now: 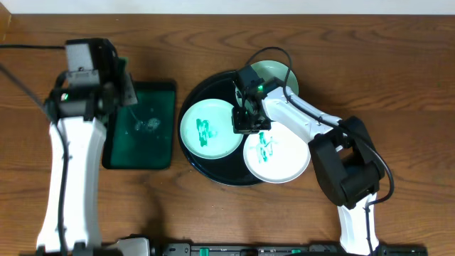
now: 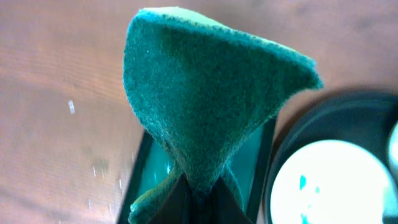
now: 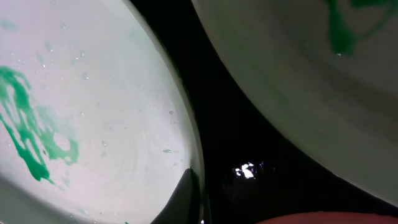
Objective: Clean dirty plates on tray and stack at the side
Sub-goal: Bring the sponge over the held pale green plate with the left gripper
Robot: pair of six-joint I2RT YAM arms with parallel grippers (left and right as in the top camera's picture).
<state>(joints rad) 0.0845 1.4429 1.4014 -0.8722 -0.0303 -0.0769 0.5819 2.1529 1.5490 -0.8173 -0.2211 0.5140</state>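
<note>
- The tray (image 1: 231,172), black and round, sits mid-worktop (image 1: 398,71) with three plates on it.
- The left plate (image 1: 206,131) lies at the tray's 9 o'clock, with green smears on its face.
- The near plate (image 1: 279,158) lies at 4 o'clock, also smeared, and its edge reaches past the tray's rim.
- The far plate (image 1: 281,72) is at 1 o'clock, partly hidden by the right arm.
- The right claw (image 1: 247,122) hangs low over the tray's centre, at the left plate's 3 o'clock rim.
- In the right wrist view one dark finger (image 3: 186,198) sits right at that rim, and bare tray shows between the two smeared plates.
- This claw is clenched.
- The left claw (image 2: 198,196) is grasping a green pad (image 2: 205,106), pinched at its lower corner so the pad fans out above the fingers.
- The left claw hovers over the 11 o'clock corner of the green tray (image 1: 153,153), which lies near the tray on its 9 o'clock side, apart from it.
</note>
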